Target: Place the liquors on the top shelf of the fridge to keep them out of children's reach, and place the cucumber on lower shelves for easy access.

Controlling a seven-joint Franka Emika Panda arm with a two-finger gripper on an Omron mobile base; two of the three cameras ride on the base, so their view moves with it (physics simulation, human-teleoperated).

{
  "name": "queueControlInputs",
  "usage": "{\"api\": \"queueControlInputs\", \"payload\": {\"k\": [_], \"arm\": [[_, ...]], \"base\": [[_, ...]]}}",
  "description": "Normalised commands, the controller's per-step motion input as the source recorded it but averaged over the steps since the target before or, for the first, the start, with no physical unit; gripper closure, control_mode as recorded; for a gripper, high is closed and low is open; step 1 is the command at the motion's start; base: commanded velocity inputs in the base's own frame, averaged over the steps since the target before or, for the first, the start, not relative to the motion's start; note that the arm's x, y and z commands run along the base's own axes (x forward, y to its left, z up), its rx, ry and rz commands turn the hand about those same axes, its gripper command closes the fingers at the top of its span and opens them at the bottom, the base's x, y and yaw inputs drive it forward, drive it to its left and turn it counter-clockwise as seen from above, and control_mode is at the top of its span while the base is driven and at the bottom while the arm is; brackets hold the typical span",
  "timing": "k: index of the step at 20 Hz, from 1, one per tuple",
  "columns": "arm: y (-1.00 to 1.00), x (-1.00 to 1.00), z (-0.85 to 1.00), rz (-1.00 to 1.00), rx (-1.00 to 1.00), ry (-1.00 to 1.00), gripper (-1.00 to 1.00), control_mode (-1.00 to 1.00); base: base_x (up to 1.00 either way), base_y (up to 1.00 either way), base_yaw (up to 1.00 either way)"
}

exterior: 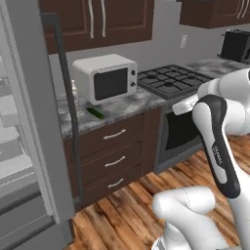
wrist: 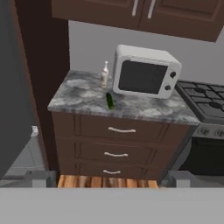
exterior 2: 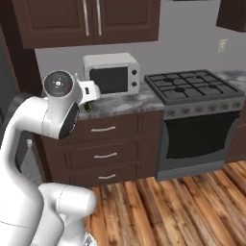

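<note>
Hovering released, my claw [wrist: 106,178] faces the counter [wrist: 83,94]; cucumber [wrist: 109,101] lies there beside the cream bottle [wrist: 104,74], left of the microwave [wrist: 145,72]. Fridge [exterior: 24,146] stands open, far left.

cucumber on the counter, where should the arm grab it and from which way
Probably around the middle of the cucumber, coming straight down from above. It lies flat on the marble counter, so its sides are the only faces the fingers can close on, across its narrow width. The microwave stands close behind it and the cream-white bottle to its rear, so a top approach likely keeps the open end effector clear.
</note>
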Motion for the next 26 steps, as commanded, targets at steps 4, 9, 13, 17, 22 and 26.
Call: {"api": "queueControlInputs", "payload": {"k": [4,9,13,17,22,26], "arm": [[0.00,0.00,0.00,0.00,0.00,0.00,-1.00,1.00],[0.00,0.00,0.00,0.00,0.00,0.00,-1.00,1.00],[0.00,0.00,0.00,0.00,0.00,0.00,-1.00,1.00],[0.00,0.00,0.00,0.00,0.00,0.00,-1.00,1.00],[0.00,0.00,0.00,0.00,0.00,0.00,-1.00,1.00],[0.00,0.00,0.00,0.00,0.00,0.00,-1.00,1.00]], "base": [[0.11,-0.51,-0.16],[0.37,-0.45,-0.01],[0.43,-0.32,0.04],[0.44,-0.32,0.10],[0.41,-0.29,0.12],[0.38,-0.17,0.11]]}}
